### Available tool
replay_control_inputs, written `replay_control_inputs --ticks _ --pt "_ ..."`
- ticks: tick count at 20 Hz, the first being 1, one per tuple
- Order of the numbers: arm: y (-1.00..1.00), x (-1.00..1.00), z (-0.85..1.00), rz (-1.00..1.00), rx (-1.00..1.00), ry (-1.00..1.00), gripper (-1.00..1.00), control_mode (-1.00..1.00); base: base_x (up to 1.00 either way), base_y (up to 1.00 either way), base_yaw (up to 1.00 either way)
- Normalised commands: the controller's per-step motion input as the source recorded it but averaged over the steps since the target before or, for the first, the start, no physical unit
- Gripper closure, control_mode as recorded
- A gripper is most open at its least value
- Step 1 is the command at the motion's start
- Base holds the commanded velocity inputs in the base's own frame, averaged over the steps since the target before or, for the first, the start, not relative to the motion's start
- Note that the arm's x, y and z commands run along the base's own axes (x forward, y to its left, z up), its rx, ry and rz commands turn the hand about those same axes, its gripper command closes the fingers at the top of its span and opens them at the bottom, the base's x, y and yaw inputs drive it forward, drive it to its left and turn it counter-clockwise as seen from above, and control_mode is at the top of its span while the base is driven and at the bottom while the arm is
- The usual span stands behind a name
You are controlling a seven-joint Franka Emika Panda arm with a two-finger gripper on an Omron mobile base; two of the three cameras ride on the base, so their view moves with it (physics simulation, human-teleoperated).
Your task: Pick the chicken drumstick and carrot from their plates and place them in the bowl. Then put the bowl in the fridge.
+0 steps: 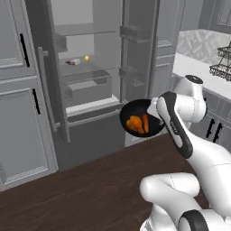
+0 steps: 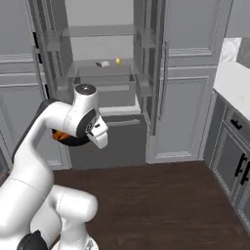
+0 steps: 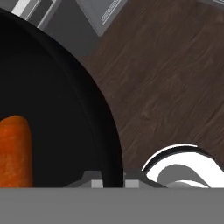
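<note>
Before the open fridge (image 1: 85,67), the bent arm's hand (image 3: 113,180) grips the black bowl's (image 1: 128,113) rim.

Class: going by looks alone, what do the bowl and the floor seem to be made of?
The bowl: glossy black, probably glazed ceramic or plastic, going by the faint sheen on its dark wall. The floor: dark brown wood planks, matte, with visible grain lines.

Glossy white arm (image 1: 198,149), dark joints
</note>
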Motion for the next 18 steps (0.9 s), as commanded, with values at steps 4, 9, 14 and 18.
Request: replay_control_inputs --ticks 4,9,14,18 --pt "0.0 0.0 0.0 0.0 0.0 0.0 1.0 1.0 1.0 -0.29 0.22" --pt "0.0 0.0 0.0 0.0 0.0 0.0 1.0 1.0 1.0 -0.48 0.18" --pt "0.0 0.0 0.0 0.0 0.0 0.0 1.0 1.0 1.0 0.07 0.25" --pt "0.0 0.0 0.0 0.0 0.0 0.0 1.0 1.0 0.98 -0.15 0.28"
